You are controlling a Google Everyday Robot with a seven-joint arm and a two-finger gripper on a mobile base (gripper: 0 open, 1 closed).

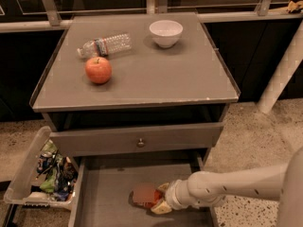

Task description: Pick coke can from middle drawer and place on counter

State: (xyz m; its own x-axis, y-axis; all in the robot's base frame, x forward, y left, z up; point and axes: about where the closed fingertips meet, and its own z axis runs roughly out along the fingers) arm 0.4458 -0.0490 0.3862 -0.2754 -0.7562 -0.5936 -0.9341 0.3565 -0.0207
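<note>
Where gripper (160,197) overlaps coke can (142,195), middle drawer (106,188).

Speckled terrazzo floor (255,141), dark cabinets (246,60) behind, a grey metal rail (28,26), a slanted white post (284,70).

Fig. My claw (160,197) sits front right in the middle drawer (104,197), whose left floor lies open; the knobbed drawer front (94,141) overhangs its rear. Counter (189,79): apple (98,70), water bottle (105,45), bowl (165,33) crowd left and back; front right free.
</note>
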